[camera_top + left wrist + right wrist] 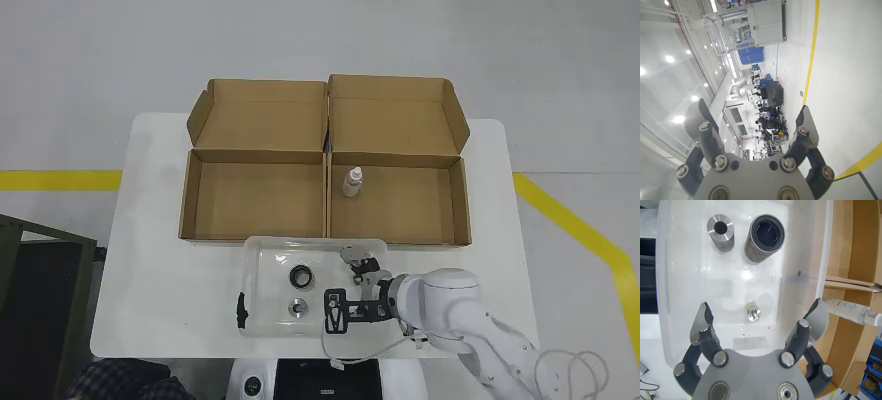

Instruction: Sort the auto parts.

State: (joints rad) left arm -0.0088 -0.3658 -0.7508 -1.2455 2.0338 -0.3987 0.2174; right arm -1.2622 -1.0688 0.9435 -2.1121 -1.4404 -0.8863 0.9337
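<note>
While both arms hung with nothing in their grasp, we found the white table (150, 250) spanning the middle of the top view. Two open cardboard boxes sat side by side on its upper half, the left box (253, 198) and the right box (410, 205). Just below them, at lower centre, lay the clear tray (300, 240).

The right gripper (761, 304) hovered over the tray's right end, jaws spread wide and holding nothing. The left gripper (752, 105) was spread just as wide and equally empty, facing the room.

A white bottle (352, 181) lay near the right box's upper left corner. In the tray's left half stood a black-ringed bearing (300, 275) and, just below it in the frame, a steel bushing (297, 307), the two apart. A tiny metal fitting (753, 313) stood on the tray floor between the right gripper's fingers, untouched.
</note>
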